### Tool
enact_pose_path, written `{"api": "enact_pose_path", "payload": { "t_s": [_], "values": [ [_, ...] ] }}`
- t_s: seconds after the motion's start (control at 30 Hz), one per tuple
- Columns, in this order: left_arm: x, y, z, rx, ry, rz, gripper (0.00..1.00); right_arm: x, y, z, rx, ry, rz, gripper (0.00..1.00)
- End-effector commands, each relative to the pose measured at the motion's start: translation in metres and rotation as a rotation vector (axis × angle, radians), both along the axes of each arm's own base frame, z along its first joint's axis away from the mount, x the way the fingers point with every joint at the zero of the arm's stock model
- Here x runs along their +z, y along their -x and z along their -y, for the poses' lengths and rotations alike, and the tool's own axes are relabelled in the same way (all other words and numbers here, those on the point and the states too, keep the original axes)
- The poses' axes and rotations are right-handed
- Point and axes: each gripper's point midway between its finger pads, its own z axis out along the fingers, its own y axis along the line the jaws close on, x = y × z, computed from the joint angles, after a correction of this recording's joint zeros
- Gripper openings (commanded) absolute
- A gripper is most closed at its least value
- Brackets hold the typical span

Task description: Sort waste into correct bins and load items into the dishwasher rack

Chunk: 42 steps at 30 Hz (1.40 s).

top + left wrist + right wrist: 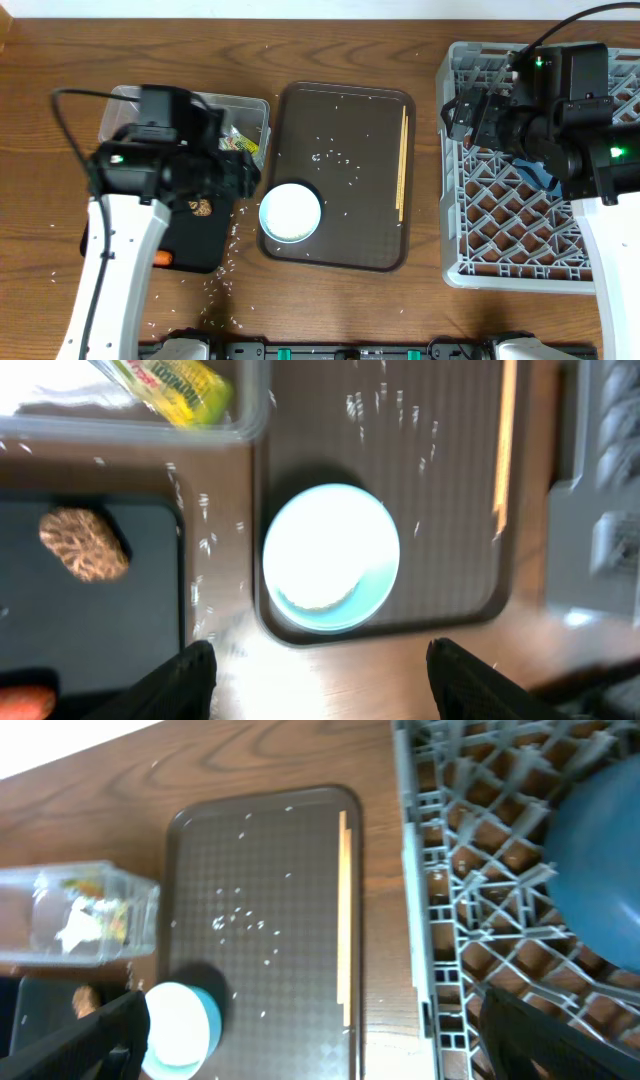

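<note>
The white bowl with a pale-blue rim (291,212) stands on the dark-brown serving tray (345,110), with the chopsticks (402,165) along the tray's right edge. My left gripper (325,685) is open and empty, above the table just to the left of the bowl (330,557). The yellow-green wrapper (175,390) lies in the clear tub (250,103). The brown lump (85,545) and the carrot (163,258) lie on the black tray (195,250). My right gripper (320,1045) is open and empty, above the grey rack's (500,270) left edge. The dark-blue dish (600,880) is in the rack.
Rice grains (330,155) are scattered on the serving tray, and more lie on the table (225,262) near the black tray. A white tissue (80,925) shows inside the clear tub. The table's front edge is close below both arm bases.
</note>
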Motion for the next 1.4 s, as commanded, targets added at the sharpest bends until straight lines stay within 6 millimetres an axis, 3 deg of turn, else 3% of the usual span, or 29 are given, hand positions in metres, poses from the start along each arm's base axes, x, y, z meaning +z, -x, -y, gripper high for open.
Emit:
{"api": "enact_pose_path", "payload": {
  "t_s": [0.0, 0.33, 0.47, 0.53, 0.7, 0.87, 1.0, 1.03, 1.2, 1.37],
  "values": [
    [-0.015, 0.009, 0.004, -0.09, -0.123, -0.025, 0.68, 0.0, -0.003, 0.016, -0.108, 0.04, 0.004, 0.99],
    [-0.05, 0.026, 0.034, -0.206, -0.165, -0.131, 0.68, 0.0, -0.005, 0.045, -0.217, 0.054, -0.001, 0.99],
    [-0.061, 0.027, 0.033, -0.185, -0.183, -0.177, 0.68, -0.003, -0.005, 0.02, -0.094, -0.024, -0.019, 0.92],
    [-0.062, 0.024, 0.032, -0.178, -0.184, -0.171, 0.68, -0.014, -0.003, 0.007, -0.052, -0.03, -0.063, 0.88],
    [-0.045, 0.013, 0.026, -0.135, -0.169, -0.127, 0.68, -0.077, -0.013, -0.034, 0.01, -0.005, -0.224, 0.76],
    [-0.004, -0.001, -0.002, 0.009, -0.132, -0.04, 0.69, -0.15, -0.029, -0.056, 0.019, 0.077, -0.375, 0.59],
    [0.016, -0.006, -0.032, 0.119, -0.123, 0.028, 0.98, -0.195, -0.043, -0.065, 0.027, 0.102, -0.44, 0.49],
    [0.018, -0.006, -0.04, 0.147, -0.131, 0.036, 0.98, -0.207, -0.047, -0.066, 0.027, 0.107, -0.454, 0.47],
    [0.019, -0.007, -0.057, 0.205, -0.135, 0.039, 0.98, -0.246, -0.058, -0.078, 0.066, 0.088, -0.494, 0.44],
    [0.019, -0.008, -0.057, 0.206, -0.135, 0.037, 0.98, -0.266, -0.057, -0.082, 0.095, 0.083, -0.529, 0.4]
  ]
}}
